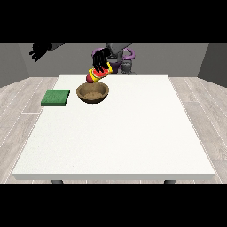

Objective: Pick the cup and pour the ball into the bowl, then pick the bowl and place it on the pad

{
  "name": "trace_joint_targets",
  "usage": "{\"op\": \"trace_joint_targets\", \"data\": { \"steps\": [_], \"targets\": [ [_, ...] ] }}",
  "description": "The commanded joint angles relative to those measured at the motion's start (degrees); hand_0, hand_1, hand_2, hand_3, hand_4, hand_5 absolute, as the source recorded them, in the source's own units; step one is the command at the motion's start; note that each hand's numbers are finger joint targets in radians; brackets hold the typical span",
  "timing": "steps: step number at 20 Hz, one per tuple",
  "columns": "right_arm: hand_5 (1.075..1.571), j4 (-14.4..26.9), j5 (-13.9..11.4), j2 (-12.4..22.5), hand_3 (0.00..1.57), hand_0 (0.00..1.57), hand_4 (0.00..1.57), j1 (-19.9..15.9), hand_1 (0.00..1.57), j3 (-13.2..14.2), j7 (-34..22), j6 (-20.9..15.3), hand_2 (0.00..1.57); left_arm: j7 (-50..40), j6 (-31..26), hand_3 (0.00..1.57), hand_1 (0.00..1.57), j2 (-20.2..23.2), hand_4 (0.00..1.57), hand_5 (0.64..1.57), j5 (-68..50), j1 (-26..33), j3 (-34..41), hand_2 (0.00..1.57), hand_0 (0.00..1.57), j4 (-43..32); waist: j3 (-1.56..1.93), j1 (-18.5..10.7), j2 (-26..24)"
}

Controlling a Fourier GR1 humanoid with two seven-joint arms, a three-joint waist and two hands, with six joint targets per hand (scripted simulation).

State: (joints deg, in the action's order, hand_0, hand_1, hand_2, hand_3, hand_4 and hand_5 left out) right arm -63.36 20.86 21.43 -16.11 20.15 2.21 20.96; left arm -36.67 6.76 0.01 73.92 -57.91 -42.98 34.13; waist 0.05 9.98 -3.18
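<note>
Above the far rim of the round wooden bowl (92,92), the hand at the view's right (101,60) grips a tilted red-and-yellow cup (98,74). A flat green square pad (56,97) lies beside the bowl on the smooth white table (119,137). The other hand (39,50) hangs raised, fingers relaxed.

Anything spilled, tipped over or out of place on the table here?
Nothing spilled. The cup is tilted over the bowl, held by a robot hand, which fits pouring. The bowl sits upright beside the green pad, apart from it.
</note>
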Motion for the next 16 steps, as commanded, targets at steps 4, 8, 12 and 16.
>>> {"op": "trace_joint_targets", "data": {
  "steps": [4, 8, 12, 16],
  "targets": [
    [1.548, -1.2, -1.7, -2.3, 0.27, 0.00, 0.69, 0.6, 0.00, -1.4, -0.4, -3.7, 0.00, 0.9, -7.7, 1.55, 0.00, 0.0, 1.11, 1.570, 2.1, 2.3, -1.1, 1.06, 0.00, 6.4, -0.05, -1.4, -1.1],
    [1.550, -0.5, 0.1, -0.3, 0.17, 0.00, 0.71, 1.5, 0.00, 1.0, -1.3, -3.0, 0.00, 3.1, 5.3, 1.54, 0.75, 4.3, 1.11, 1.556, -4.8, 3.3, 9.1, 1.57, 0.75, 10.3, -0.15, -5.7, -2.6],
    [1.551, 0.1, -1.3, -1.5, 0.11, 0.00, 0.74, 4.4, 0.00, 1.4, -0.8, -5.9, 0.00, 13.0, 10.3, 1.08, 0.95, 8.2, 1.30, 1.556, -19.7, 7.4, 21.2, 1.37, 0.95, 17.6, -0.46, -11.1, -3.5],
    [1.557, -0.2, -2.1, -2.0, 0.00, 0.00, 0.78, 3.5, 0.00, 1.3, -0.3, -7.6, 0.00, 16.7, 11.7, 0.00, 0.00, 6.1, 1.18, 1.551, -36.6, 7.1, 35.3, 0.00, 0.00, 24.5, -0.94, -13.8, -2.6]
  ]
}}
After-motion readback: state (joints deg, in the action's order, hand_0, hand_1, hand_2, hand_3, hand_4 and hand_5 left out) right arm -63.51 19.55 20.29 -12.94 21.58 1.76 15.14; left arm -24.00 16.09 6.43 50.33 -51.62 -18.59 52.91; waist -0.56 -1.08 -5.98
